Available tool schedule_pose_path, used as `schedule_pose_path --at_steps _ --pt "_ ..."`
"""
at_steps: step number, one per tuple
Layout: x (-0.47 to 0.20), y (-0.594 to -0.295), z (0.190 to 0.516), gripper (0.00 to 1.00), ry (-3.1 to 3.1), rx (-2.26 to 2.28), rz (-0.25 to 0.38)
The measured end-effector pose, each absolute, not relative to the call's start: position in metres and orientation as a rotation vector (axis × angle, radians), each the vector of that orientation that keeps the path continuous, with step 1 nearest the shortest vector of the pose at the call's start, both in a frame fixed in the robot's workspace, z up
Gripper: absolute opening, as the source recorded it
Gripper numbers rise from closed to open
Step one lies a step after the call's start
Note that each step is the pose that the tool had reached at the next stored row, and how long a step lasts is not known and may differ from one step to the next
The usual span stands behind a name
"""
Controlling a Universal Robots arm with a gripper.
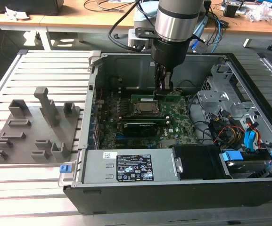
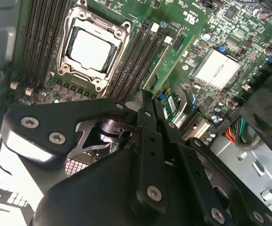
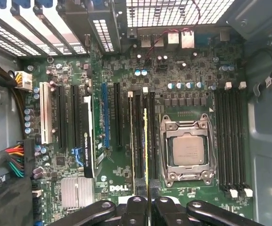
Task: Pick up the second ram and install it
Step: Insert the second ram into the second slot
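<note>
seating the ram (image 3: 145, 146) now: our gripper (image 3: 145, 203) pinches it over its slot (image 3: 150, 141); next needs square, even pressure.

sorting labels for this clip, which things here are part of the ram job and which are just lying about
Part of the job:
- pincer, shut on the ram stick, edge-on in both wrist views
- memory slots beside the processor socket
- motherboard

Just lying about:
- grey holder tray at the exterior view's left
- graphics card
- bundle of coloured wires

Bright, even overhead light; glare on the processor lid (image 2: 89, 48), foreground blurred.
</note>
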State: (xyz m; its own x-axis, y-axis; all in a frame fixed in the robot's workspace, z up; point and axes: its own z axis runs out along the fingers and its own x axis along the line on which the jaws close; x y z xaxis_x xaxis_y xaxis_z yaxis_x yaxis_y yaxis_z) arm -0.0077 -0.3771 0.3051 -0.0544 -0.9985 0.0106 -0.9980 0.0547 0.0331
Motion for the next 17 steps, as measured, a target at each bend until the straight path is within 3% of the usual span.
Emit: schedule_pose_path --at_steps 17 --pt "-0.008 -0.375 0.278 0.13 -2.259 2.139 -0.026"
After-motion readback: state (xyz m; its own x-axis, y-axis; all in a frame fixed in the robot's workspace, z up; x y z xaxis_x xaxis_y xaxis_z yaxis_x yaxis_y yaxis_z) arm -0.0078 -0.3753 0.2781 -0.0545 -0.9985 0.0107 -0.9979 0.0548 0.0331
